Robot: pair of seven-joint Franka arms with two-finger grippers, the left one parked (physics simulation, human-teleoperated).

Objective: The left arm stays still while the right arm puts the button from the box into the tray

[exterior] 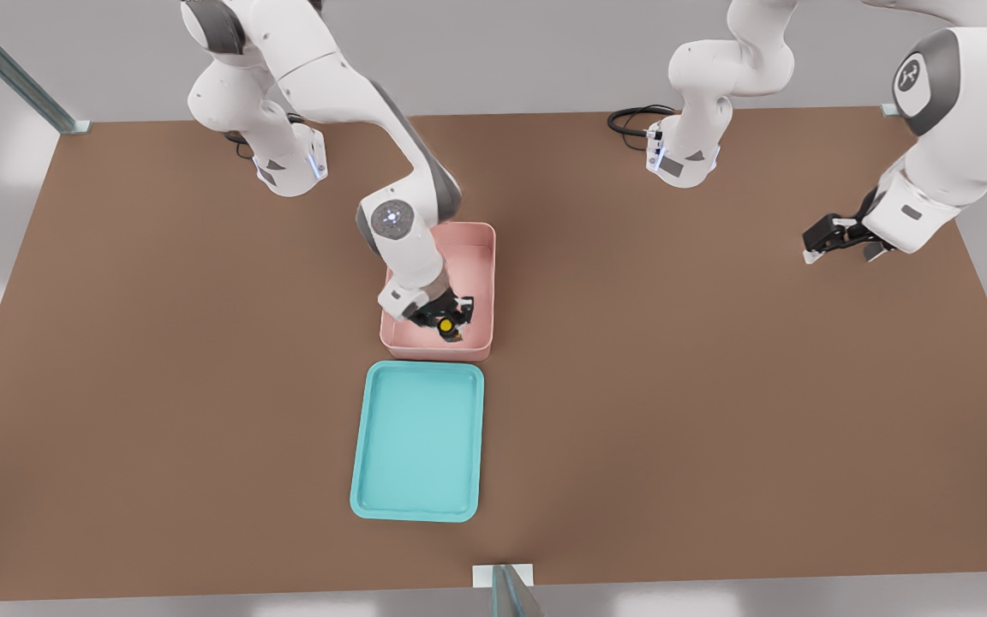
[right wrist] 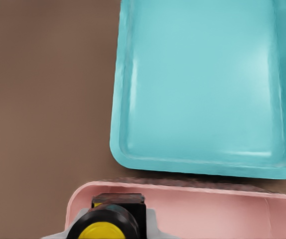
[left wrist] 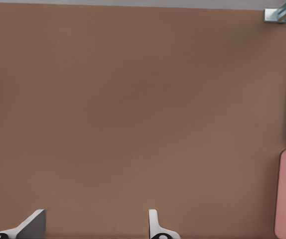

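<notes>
I see my claw [exterior: 448,323] clamped on the button [exterior: 445,326], holding it inside the pink box [exterior: 482,257], near the wall facing the teal tray [exterior: 371,446] on the tabletop [exterior: 716,386].

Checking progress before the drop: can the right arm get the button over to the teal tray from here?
Probably yes. The gripper is at the button inside the pink box, and the tray lies just beyond the box wall with nothing between.

Brown table [exterior: 716,386]: box [exterior: 478,257], tray [exterior: 419,441].
</notes>
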